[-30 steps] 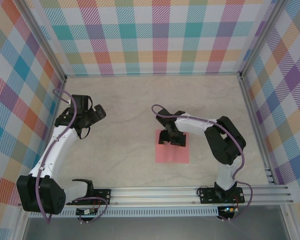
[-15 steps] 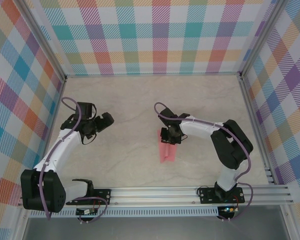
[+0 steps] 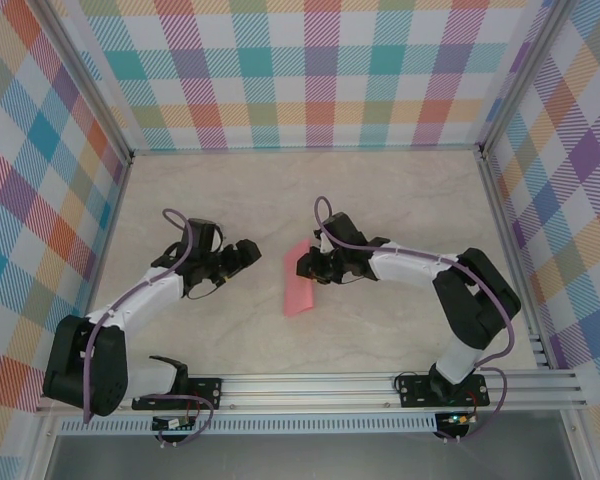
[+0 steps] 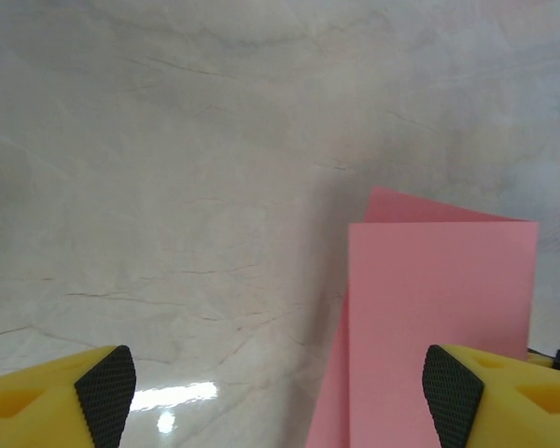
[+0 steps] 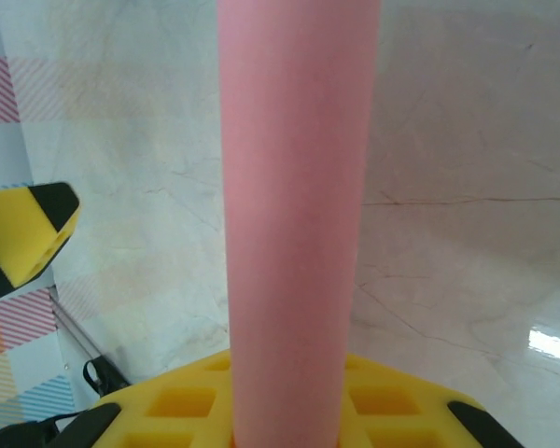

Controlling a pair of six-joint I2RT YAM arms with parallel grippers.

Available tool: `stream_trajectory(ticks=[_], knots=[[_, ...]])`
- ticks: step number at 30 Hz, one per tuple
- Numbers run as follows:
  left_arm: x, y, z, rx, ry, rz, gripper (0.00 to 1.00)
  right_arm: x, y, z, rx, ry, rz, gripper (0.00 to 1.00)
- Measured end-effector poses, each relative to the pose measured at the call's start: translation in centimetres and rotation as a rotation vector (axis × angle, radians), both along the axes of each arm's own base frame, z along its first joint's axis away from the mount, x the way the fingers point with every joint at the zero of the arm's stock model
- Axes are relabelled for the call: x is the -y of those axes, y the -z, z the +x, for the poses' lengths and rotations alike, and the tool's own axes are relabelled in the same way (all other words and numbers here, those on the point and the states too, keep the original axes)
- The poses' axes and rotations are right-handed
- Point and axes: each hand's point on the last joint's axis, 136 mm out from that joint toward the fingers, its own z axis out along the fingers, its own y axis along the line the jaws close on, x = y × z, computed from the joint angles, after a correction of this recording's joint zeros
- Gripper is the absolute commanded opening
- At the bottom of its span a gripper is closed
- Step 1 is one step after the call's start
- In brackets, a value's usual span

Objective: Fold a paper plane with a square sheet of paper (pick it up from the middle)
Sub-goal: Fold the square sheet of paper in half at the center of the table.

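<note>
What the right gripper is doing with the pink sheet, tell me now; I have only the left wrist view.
Observer: In the top view the right gripper is shut on the right side of the square sheet of paper, which is doubled over.
Operator: Say whether my left gripper touches it.
Observer: No. The left gripper is open and apart from the sheet, to its left and pointing toward it, with bare table between them.
Operator: Report the right wrist view.
Observer: There the sheet runs out from between the right fingers as a rounded band, not a sharp crease.
</note>
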Motion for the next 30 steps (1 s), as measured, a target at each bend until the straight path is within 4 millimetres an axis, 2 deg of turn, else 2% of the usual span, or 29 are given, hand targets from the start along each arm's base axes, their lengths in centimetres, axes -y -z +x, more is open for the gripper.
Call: stream_trajectory(ticks=[7,16,24,30], knots=[[3.0,1.6,-0.4,-0.026,0.067,-0.006,0.76,1.3,2.8,0.1,-0.042,0.021,-0.064,0.25],[4.6,3.4,-1.1,-0.062,0.096,0.022,0.76,4.3,5.1,-0.2,-0.042,0.049,-0.240,0.54],[4.7,3.4,-1.0,-0.047,0.094,0.034,0.76,5.3,5.3,0.2,-0.006,0.052,-0.327,0.65],[5.0,2.9,-0.3,-0.011,0.086,0.028,0.75,6.0,5.3,0.5,0.018,0.068,-0.370,0.64]])
